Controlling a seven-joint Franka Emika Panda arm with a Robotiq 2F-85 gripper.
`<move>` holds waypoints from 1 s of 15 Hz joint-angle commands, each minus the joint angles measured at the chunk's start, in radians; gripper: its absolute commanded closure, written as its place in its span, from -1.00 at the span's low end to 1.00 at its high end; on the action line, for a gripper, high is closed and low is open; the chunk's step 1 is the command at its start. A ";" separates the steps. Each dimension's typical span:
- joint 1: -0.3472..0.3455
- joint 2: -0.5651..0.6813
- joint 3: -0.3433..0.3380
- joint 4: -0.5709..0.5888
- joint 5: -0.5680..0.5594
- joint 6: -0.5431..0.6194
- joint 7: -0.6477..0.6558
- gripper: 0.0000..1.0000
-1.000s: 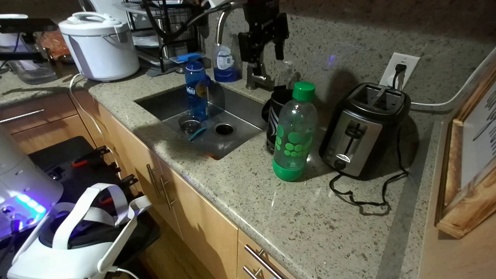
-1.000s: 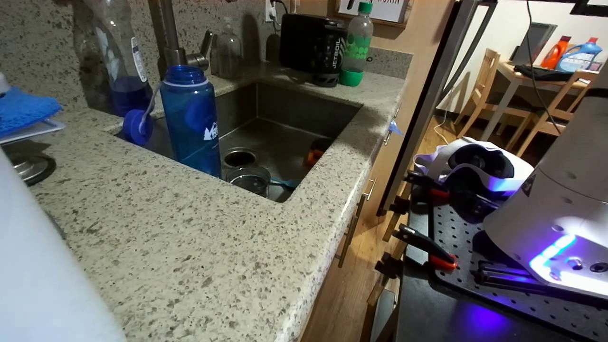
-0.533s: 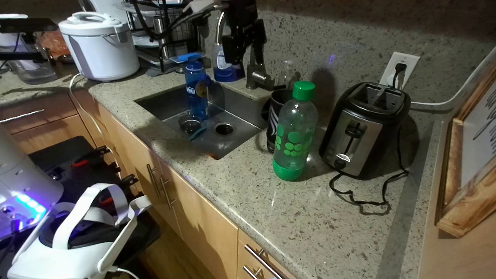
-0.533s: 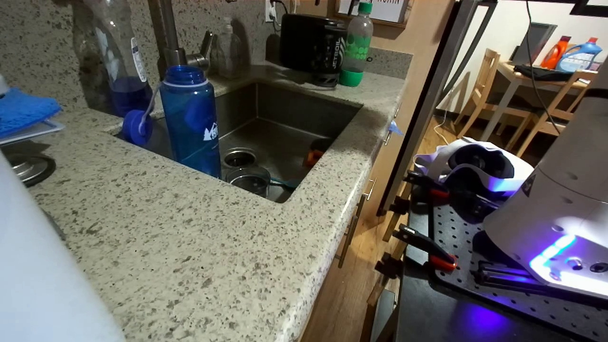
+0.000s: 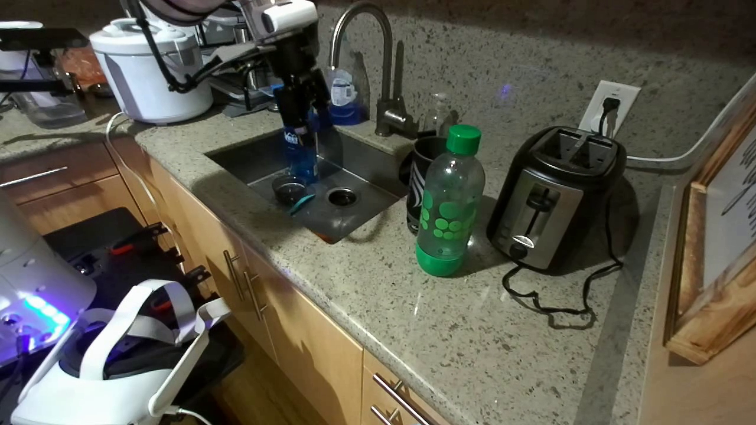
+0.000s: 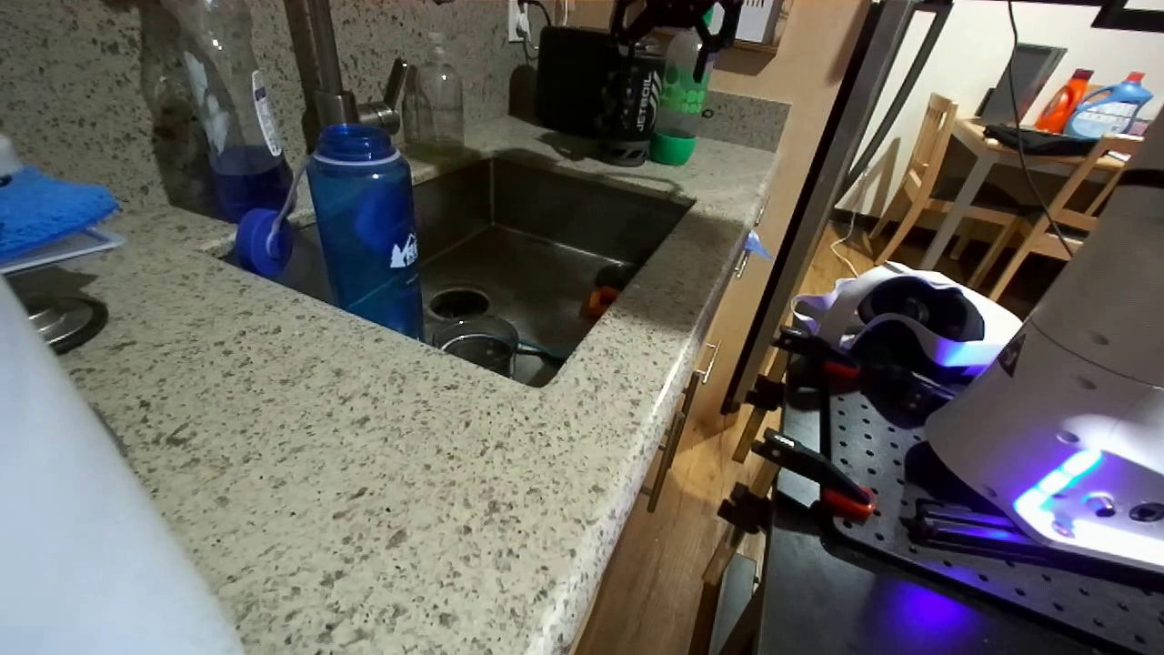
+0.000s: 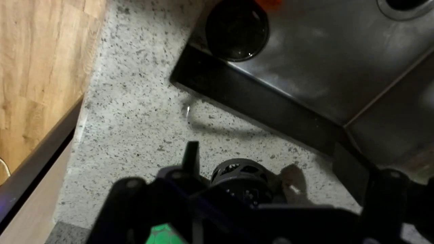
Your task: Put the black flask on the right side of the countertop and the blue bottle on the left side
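Speckled granite table [image 5: 449, 336] surrounds the steel sink [image 6: 546, 196] where a translucent blue bottle [image 6: 364, 241] stands. Beside the sink stands a black cylindrical flask [image 6: 631, 114]. The jaws gape wide.

The place looks like a home kitchen: an exterior view shows a granite countertop [image 5: 502, 354] with inset steel sink [image 5: 372, 203], gooseneck faucet [image 5: 387, 71], toaster [image 5: 552, 206] at right and rice cooker [image 5: 139, 82] at upper left, and wooden chairs [image 6: 987, 212] stand by a table [image 6: 975, 139] at upper right in an exterior view.
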 commanded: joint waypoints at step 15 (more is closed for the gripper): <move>-0.036 -0.004 0.086 -0.027 -0.014 0.037 -0.044 -1.00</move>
